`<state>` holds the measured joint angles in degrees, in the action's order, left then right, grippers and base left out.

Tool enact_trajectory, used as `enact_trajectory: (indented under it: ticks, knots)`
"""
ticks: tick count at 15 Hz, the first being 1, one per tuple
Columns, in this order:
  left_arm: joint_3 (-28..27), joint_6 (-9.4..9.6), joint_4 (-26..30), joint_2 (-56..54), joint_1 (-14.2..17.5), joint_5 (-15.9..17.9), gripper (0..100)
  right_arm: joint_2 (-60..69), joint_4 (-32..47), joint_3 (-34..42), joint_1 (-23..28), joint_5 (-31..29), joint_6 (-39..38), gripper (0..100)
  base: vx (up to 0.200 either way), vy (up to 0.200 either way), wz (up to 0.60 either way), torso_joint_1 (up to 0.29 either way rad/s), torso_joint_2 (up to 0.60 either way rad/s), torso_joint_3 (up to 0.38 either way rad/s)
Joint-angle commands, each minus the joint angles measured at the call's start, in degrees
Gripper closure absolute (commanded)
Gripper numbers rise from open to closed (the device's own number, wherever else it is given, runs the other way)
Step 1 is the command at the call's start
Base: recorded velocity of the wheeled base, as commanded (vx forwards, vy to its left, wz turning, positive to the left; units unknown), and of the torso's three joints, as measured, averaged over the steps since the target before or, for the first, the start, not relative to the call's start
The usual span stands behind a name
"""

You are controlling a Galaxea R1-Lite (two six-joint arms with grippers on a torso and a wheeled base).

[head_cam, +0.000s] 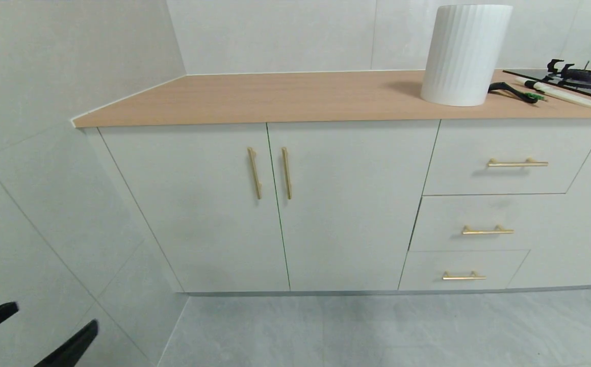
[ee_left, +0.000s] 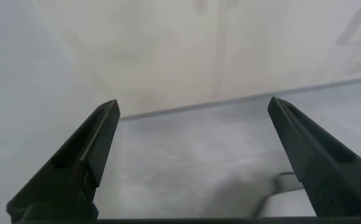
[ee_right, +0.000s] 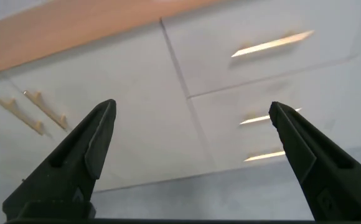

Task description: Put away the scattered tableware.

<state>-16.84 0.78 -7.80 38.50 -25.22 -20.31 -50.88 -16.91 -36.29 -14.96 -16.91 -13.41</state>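
The left pincer [head_cam: 56,314] sat low at the near-left corner of the head view, cut off so that just its two dark fingertips showed, spread apart with nothing between them. In its own wrist view the left pincer [ee_left: 193,102] was likewise wide open over the grey floor [ee_left: 187,168], with a blurred cabinet base beyond. The right pincer [ee_right: 192,104] also stood open and empty, facing the cabinet front. A small dark shape at the right edge of the head view could not be identified.

The tableware lay at the far right of the wooden worktop [head_cam: 275,97], well apart from both pincers. A black-handled utensil [head_cam: 513,92] rested just beside a tall white ribbed container [head_cam: 466,53], which hid one end of it, so its kind was unclear. Next to it lay a long pale utensil [head_cam: 563,95] with a black band, its outer end close to the frame edge. Behind them a black hob burner [head_cam: 583,76] was cut off by the frame.

Below the worktop, two cabinet doors [head_cam: 198,204] with upright gold handles were shut. To their right, three drawers [head_cam: 479,224] were stacked, all closed.
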Motion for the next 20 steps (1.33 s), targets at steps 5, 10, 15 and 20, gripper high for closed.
enact_trajectory:
  ticks: [5, 10, 15, 20]
  knots:
    - [0.2, 6.6, 16.2, -31.8, 17.8, 0.9, 0, 42.4, 20.2, 9.7, 11.1, 0.1, 12.1, 0, 0.0, 0.0, 0.0, 0.0, 0.0, 0.0]
    - [3.3, 6.08, 18.7, -38.5, 25.4, 1.9, 0, 50.9, 20.6, 20.8, 15.0, -2.0, 14.1, 0, 0.0, 0.0, 0.0, 0.0, 0.0, 0.0]
    - [11.9, 7.48, 15.8, -38.4, 25.4, 2.5, 0, 50.9, 8.8, 36.3, 14.9, 2.6, 13.5, 0, 0.0, 0.0, 0.0, 0.0, 0.0, 0.0]
    - [16.1, 1.86, 7.3, -38.4, 25.3, 13.8, 0, 50.9, 14.5, 36.3, 14.9, 11.2, 11.2, 0, 0.0, 0.0, 0.0, 0.0, 0.0, 0.0]
